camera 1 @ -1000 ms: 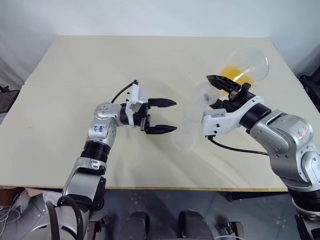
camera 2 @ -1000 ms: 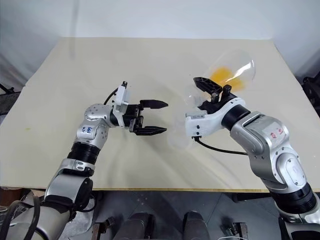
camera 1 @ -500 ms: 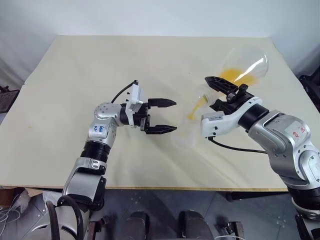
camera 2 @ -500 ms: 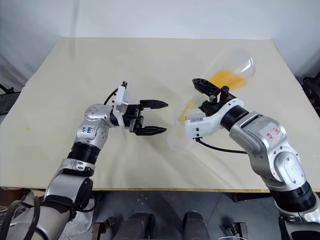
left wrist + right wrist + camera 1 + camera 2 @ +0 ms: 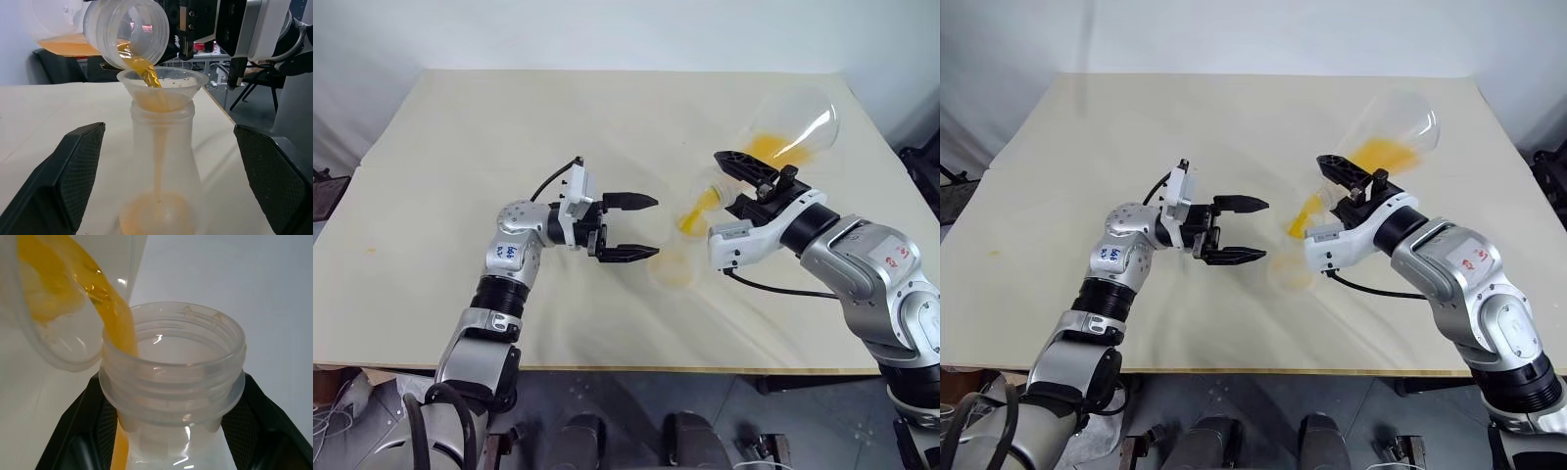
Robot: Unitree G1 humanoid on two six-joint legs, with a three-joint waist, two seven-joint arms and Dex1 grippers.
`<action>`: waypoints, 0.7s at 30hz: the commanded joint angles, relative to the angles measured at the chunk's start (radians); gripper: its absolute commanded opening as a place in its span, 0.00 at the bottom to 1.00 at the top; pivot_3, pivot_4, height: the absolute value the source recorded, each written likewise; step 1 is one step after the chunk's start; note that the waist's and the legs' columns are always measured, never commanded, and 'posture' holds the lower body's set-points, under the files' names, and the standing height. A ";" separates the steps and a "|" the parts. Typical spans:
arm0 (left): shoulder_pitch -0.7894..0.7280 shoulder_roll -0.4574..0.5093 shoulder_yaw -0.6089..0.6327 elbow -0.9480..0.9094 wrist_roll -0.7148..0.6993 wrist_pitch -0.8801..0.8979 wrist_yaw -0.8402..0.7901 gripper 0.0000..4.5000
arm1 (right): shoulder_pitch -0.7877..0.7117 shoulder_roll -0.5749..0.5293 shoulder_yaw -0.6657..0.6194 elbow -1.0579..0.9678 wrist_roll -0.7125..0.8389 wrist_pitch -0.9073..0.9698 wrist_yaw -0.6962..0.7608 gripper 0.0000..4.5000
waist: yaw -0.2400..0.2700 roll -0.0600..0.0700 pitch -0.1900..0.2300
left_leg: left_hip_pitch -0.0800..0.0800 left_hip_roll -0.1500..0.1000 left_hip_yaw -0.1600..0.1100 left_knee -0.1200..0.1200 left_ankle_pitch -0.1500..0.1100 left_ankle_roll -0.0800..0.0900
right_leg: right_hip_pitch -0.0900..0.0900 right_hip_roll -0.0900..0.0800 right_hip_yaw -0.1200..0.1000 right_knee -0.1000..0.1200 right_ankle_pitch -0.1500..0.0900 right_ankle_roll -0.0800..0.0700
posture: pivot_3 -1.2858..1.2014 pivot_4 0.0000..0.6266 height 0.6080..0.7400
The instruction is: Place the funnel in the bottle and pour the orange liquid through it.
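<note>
**Pour under way: liquid now reaching the bottle base**

Since the earlier frames the orange liquid (image 5: 146,73) has run from the tilted clear flask (image 5: 793,127) into the funnel (image 5: 164,85) and pooled in the bottle (image 5: 161,161), which stands on the table (image 5: 460,147) between the grippers. No readable labels; small illegible marks on the arms. Broad bare tabletop ahead and left; near edge close. Right gripper (image 5: 744,176) clamped on the flask neck, arm raised. Left gripper (image 5: 641,225) level, fingers spread wide, holding nothing, flanking the bottle
</note>
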 commanded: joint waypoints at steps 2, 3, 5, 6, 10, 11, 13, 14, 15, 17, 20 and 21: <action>-0.017 0.010 0.013 -0.041 -0.006 0.000 0.001 1.00 | -0.025 -0.024 -0.060 -0.021 -0.006 -0.018 -0.026 0.55 | 0.000 0.000 0.000 | 0.000 0.000 0.000 0.000 0.000 0.000 | 0.000 0.000 0.000 0.000 0.000 0.000 | 0.52 0.24 1.00; -0.017 0.010 0.013 -0.041 -0.006 0.000 0.002 1.00 | -0.026 -0.027 -0.061 -0.019 -0.006 -0.021 -0.027 0.55 | 0.000 0.000 0.000 | 0.000 0.000 0.000 0.000 0.000 0.000 | 0.000 0.000 0.000 0.000 0.000 0.000 | 0.52 0.24 1.00; -0.017 0.011 0.013 -0.041 -0.006 0.000 0.002 1.00 | -0.027 -0.031 -0.064 -0.016 -0.005 -0.024 -0.028 0.55 | 0.000 0.000 0.000 | 0.000 0.000 0.000 0.000 0.000 0.000 | 0.000 0.000 0.000 0.000 0.000 0.000 | 0.52 0.24 1.00; -0.017 0.011 0.013 -0.041 -0.006 0.000 0.002 1.00 | -0.028 -0.033 -0.065 -0.014 -0.005 -0.025 -0.029 0.55 | 0.000 0.000 0.000 | 0.000 0.000 0.000 0.000 0.000 0.000 | 0.000 0.000 0.000 0.000 0.000 0.000 | 0.52 0.24 1.00; -0.016 0.011 0.013 -0.043 -0.007 0.002 0.002 1.00 | -0.029 -0.034 -0.072 -0.010 -0.007 -0.033 -0.030 0.55 | 0.000 0.000 0.000 | 0.000 0.000 0.000 0.000 0.000 0.000 | 0.000 0.000 0.000 0.000 0.000 0.000 | 0.52 0.24 1.00; -0.016 0.011 0.013 -0.044 -0.007 0.002 0.002 1.00 | -0.029 -0.034 -0.074 -0.010 -0.008 -0.037 -0.030 0.55 | 0.000 0.000 0.000 | 0.000 0.000 0.000 0.000 0.000 0.000 | 0.000 0.000 0.000 0.000 0.000 0.000 | 0.52 0.24 1.00; -0.015 0.011 0.012 -0.045 -0.007 0.003 0.001 1.00 | -0.030 -0.035 -0.075 -0.008 -0.009 -0.043 -0.031 0.55 | 0.000 0.000 0.000 | 0.000 0.000 0.000 0.000 0.000 0.000 | 0.000 0.000 0.000 0.000 0.000 0.000 | 0.52 0.24 1.00; -0.015 0.012 0.012 -0.046 -0.007 0.004 0.001 1.00 | -0.031 -0.036 -0.076 -0.007 -0.009 -0.046 -0.031 0.55 | 0.000 0.000 0.000 | 0.000 0.000 0.000 0.000 0.000 0.000 | 0.000 0.000 0.000 0.000 0.000 0.000 | 0.52 0.24 1.00; -0.015 0.012 0.012 -0.046 -0.007 0.005 0.000 1.00 | -0.032 -0.037 -0.076 -0.006 -0.008 -0.048 -0.031 0.55 | 0.000 0.000 0.000 | 0.000 0.000 0.000 0.000 0.000 0.000 | 0.000 0.000 0.000 0.000 0.000 0.000 | 0.52 0.24 1.00; -0.015 0.012 0.012 -0.046 -0.007 0.007 0.000 1.00 | -0.034 -0.041 -0.075 -0.003 -0.011 -0.056 -0.032 0.55 | 0.000 0.000 0.000 | 0.000 0.000 0.000 0.000 0.000 0.000 | 0.000 0.000 0.000 0.000 0.000 0.000 | 0.52 0.24 1.00; -0.015 0.014 0.011 -0.046 -0.006 0.009 0.000 1.00 | -0.036 -0.043 -0.075 0.000 -0.011 -0.064 -0.033 0.55 | 0.000 0.000 0.000 | 0.000 0.000 0.000 0.000 0.000 0.000 | 0.000 0.000 0.000 0.000 0.000 0.000 | 0.52 0.24 1.00; -0.015 0.015 0.011 -0.046 -0.006 0.010 0.000 1.00 | -0.036 -0.043 -0.075 0.001 -0.010 -0.067 -0.033 0.55 | 0.000 0.000 0.000 | 0.000 0.000 0.000 0.000 0.000 0.000 | 0.000 0.000 0.000 0.000 0.000 0.000 | 0.52 0.24 1.00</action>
